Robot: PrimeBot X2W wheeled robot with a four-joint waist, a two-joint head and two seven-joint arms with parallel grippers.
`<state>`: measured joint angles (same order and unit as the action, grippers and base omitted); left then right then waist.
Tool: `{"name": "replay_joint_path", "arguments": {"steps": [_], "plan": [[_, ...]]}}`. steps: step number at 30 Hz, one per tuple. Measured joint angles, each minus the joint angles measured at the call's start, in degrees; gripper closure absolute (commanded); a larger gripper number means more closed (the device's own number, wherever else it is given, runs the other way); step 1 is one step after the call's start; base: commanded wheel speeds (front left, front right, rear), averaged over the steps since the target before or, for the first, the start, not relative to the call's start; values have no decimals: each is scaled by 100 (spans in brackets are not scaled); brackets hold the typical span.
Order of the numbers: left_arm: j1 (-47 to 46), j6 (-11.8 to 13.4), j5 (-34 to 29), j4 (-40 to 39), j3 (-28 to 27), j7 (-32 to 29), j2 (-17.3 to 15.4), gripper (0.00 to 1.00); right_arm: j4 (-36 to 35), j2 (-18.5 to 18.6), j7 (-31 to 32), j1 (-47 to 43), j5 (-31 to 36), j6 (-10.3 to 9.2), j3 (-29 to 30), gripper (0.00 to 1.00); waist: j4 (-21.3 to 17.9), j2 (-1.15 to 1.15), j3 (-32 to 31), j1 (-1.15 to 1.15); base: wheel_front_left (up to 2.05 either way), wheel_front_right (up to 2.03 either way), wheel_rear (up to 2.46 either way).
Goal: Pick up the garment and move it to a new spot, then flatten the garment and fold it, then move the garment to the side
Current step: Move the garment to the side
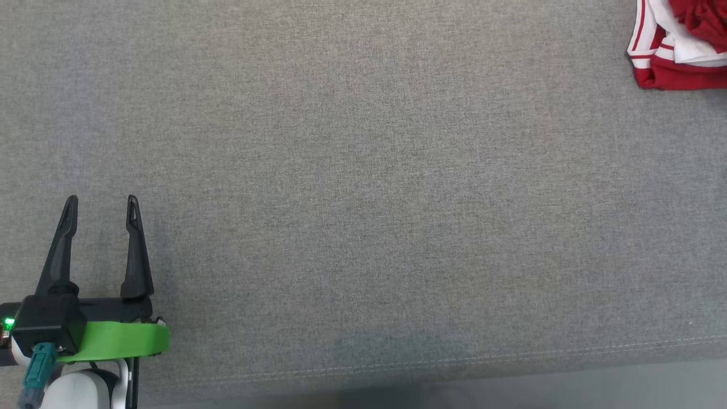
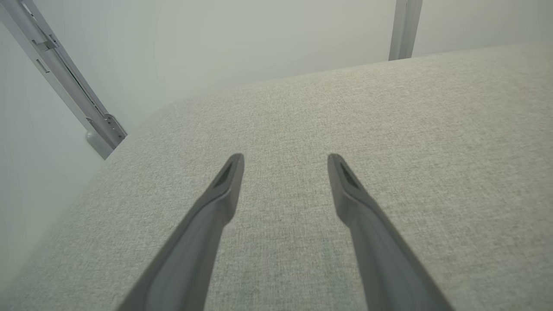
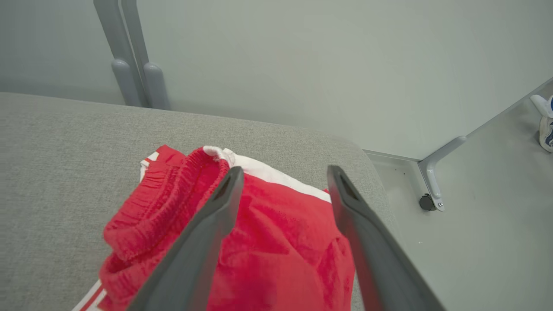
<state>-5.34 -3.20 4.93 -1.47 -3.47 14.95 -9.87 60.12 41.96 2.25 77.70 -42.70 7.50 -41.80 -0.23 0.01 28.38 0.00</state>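
The garment [image 1: 679, 48], red shorts with white stripes and an elastic waistband, lies bunched at the far right corner of the grey cushioned surface [image 1: 363, 187]. In the right wrist view the garment [image 3: 276, 242] sits just under and ahead of my right gripper [image 3: 285, 172], whose two fingers stand wide apart over the red cloth with none of it pinched between them. My left gripper [image 1: 102, 204] rests at the lower left of the head view, open, with bare grey fabric between its fingers. The left wrist view shows that same gripper [image 2: 285, 162] over the plain surface.
The surface's front seam and edge [image 1: 454, 363] run along the bottom of the head view. Past the right corner lies pale floor with a metal frame leg and a caster [image 3: 427, 201]. Grey frame posts [image 3: 134, 65] stand behind the surface against a pale wall.
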Motion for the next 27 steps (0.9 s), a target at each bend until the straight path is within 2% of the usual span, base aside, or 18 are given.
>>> {"name": "replay_joint_path", "arguments": {"steps": [9, 14, 20, 27], "plan": [[7, 20, 59, 129, 5, 0, 115, 0, -113, -393, -780, -44, -218, 0, 132, 0, 14, 0, -332, 0, 0, 0, 0], [94, 20, 100, 225, 22, 0, 223, 0, -261, -694, -1307, -489, -548, 0, 270, 0, 47, 0, -673, 0, 0, 0, 0], [240, 20, 103, 335, 45, 0, 313, 0, -430, -927, -1623, -1010, -755, 0, 445, 0, 93, 0, -1012, 0, 0, 0, 0], [345, 20, 113, 393, 58, 0, 377, 0, -799, -1370, -1724, -1781, -706, 0, 672, 0, 148, 0, -1465, -1, 0, 0, 0]]}}
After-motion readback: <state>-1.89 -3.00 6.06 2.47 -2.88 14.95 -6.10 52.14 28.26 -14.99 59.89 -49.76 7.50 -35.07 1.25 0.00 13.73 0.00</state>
